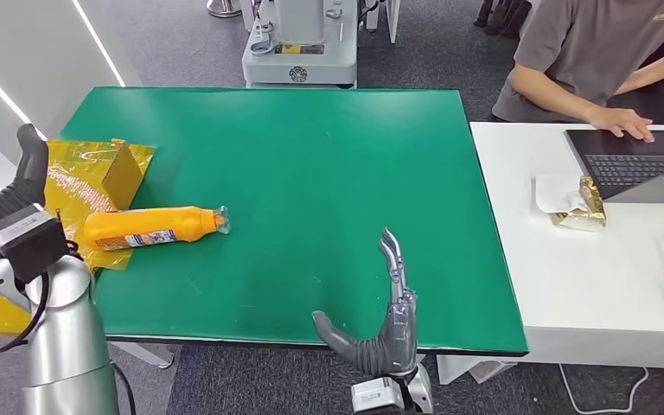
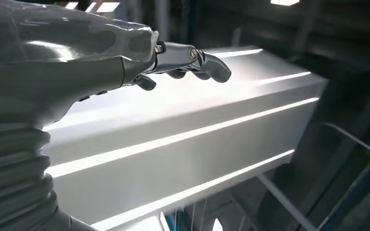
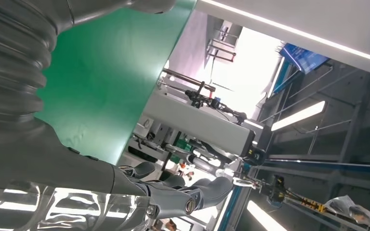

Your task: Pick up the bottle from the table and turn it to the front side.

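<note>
An orange bottle [image 1: 149,227] with a clear cap lies on its side at the left of the green table [image 1: 311,173], cap toward the table's middle, label partly showing. My left hand [image 1: 19,186] is raised at the table's left edge, just left of the bottle, empty, its fingers [image 2: 192,60] stretched out. My right hand [image 1: 380,320] hovers over the near edge at the middle, holding nothing, thumb spread and fingers [image 3: 188,192] extended.
Crumpled yellow wrapping and a small box [image 1: 108,173] lie behind the bottle at the left edge. A white desk [image 1: 588,277] adjoins on the right with a laptop [image 1: 635,160]; a seated person [image 1: 588,60] rests a hand on it. A grey machine base [image 1: 301,52] stands beyond the far edge.
</note>
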Motion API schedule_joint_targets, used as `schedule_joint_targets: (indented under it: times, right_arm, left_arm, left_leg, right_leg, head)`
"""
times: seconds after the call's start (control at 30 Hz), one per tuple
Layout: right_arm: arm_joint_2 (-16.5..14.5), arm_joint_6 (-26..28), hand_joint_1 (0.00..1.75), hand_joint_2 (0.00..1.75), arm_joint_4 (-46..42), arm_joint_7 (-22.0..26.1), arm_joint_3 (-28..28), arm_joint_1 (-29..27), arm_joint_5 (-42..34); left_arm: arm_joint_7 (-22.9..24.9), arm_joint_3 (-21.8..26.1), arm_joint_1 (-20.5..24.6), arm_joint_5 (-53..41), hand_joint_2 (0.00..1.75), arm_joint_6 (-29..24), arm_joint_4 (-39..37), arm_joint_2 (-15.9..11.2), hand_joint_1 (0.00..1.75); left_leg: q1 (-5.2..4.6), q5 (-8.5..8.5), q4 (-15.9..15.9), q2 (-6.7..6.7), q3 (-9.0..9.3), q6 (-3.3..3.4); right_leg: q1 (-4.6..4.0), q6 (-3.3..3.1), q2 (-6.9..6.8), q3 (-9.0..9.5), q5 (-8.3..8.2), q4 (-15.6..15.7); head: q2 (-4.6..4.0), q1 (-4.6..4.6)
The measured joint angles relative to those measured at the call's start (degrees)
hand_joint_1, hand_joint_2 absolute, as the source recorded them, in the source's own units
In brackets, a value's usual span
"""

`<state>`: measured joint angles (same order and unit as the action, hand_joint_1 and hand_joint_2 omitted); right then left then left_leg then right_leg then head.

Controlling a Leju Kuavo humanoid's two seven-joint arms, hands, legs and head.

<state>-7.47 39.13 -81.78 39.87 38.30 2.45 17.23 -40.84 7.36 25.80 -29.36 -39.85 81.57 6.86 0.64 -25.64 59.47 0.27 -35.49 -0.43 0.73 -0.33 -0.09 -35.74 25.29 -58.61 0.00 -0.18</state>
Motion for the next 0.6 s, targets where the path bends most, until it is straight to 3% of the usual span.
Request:
schedule_joint_targets:
  times: [0.1, 0.2, 0.27, 0.43, 0.6]
  right_arm:
    - [-0.07, -0.01, 0.0, 1.75, 0.45, 0.0, 0.32, 0.42, -0.23]
    - [-0.07, -0.01, 0.0, 1.75, 0.67, 0.0, 0.81, 1.06, -0.22]
    - [-0.07, -0.01, 0.0, 1.75, 0.62, 0.0, 0.95, 1.45, -0.81]
    - [-0.09, -0.55, 0.0, 1.75, 0.31, 0.0, 1.4, 3.65, -6.7]
    - [-0.09, -1.73, 0.0, 1.75, 0.33, 0.0, 2.34, 5.19, -9.41]
  left_arm:
    - [0.46, -8.14, -0.41, 17.95, 1.75, 4.32, -0.57, 0.35, 0.0]
    - [0.62, -14.03, -2.74, 28.82, 1.75, 13.87, -0.9, 1.66, 0.0]
    - [0.73, -15.16, -4.72, 31.35, 1.75, 18.57, -1.1, 3.43, 0.0]
    - [0.91, -15.96, -9.59, 34.68, 1.75, 23.32, -1.98, 7.81, 0.0]
    - [0.66, -15.28, -12.6, 34.31, 1.75, 23.57, -1.85, 9.95, 0.0]
  left_leg:
    - [0.0, 0.01, 0.0, -0.03, 0.0, 0.02]
    - [-0.02, 0.02, 0.0, 0.0, 0.0, 0.04]
    - [-0.03, 0.0, 0.02, 0.03, 0.01, 0.05]
    - [-0.03, -0.07, 0.02, 0.02, -0.01, 0.1]
    - [0.0, -0.08, 0.0, 0.0, -0.03, 0.12]
  right_leg:
    - [0.0, 0.0, -0.04, 0.06, 0.0, 0.0]
    - [0.01, 0.01, 0.0, 0.1, -0.01, 0.0]
    - [0.01, 0.02, 0.05, 0.08, -0.01, 0.02]
    - [0.01, 0.04, 0.03, 0.08, 0.01, 0.04]
    - [0.0, 0.06, 0.01, 0.07, 0.04, 0.03]
  head:
    - [0.0, 0.0]
    - [0.0, 0.0]
    - [0.0, 0.0]
    - [0.0, 0.0]
    - [0.0, -0.02]
